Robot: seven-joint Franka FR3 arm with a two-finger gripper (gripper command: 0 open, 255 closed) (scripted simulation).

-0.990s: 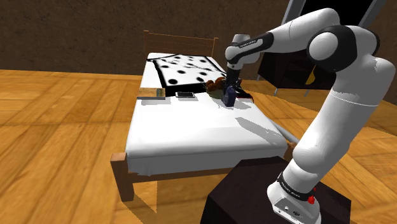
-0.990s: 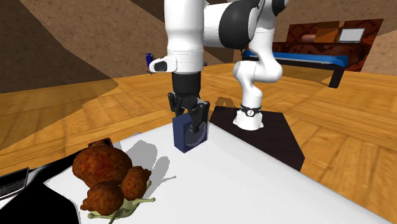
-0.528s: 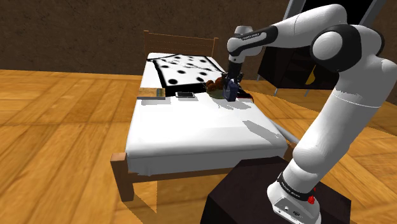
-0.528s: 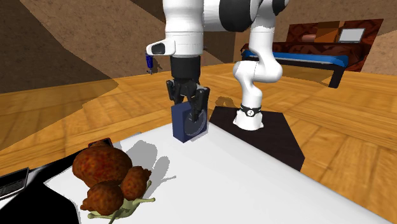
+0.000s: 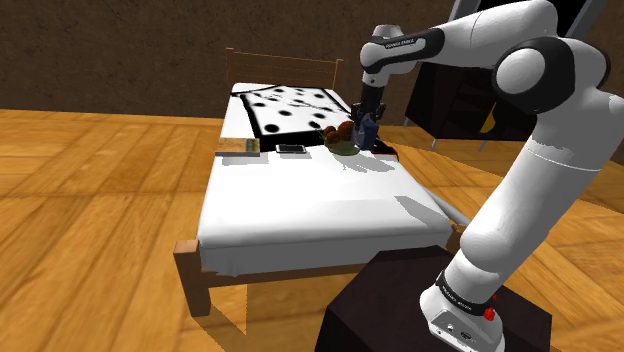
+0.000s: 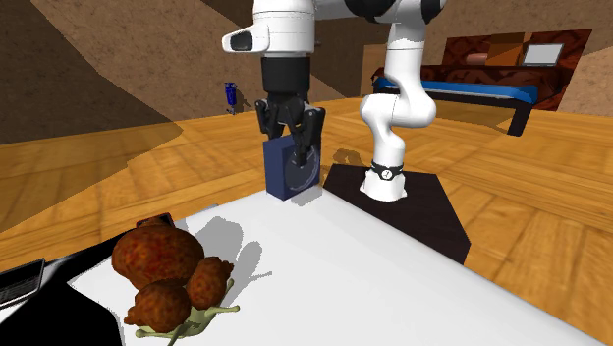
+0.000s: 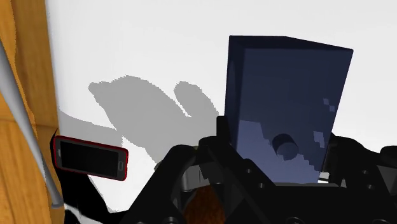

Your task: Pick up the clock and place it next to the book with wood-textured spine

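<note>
A dark blue, box-shaped clock (image 5: 367,131) hangs in the air over the white bed (image 5: 310,205), clasped by my black gripper (image 5: 365,121). In the second exterior view the clock (image 6: 291,170) is lifted off the sheet, its round face turned towards that view's right, with the gripper (image 6: 293,145) shut on its top. In the wrist view the clock (image 7: 286,108) sits between the fingers (image 7: 210,167). A thin flat book (image 5: 237,153) lies near the bed's edge on the shoulder view's left.
A brown lumpy figure (image 6: 167,263) lies on the sheet near the clock, also brown figure (image 5: 340,132). A dark phone (image 5: 291,149) with a red rim (image 7: 89,157) rests near the brown figure. A spotted blanket lies over the far half of the bed. Dark furniture (image 5: 450,105) stands behind the arm.
The gripper has risen with the clock in it, lifting it off the sheet and carrying it slightly towards the headboard. Nothing else on the bed has moved.
</note>
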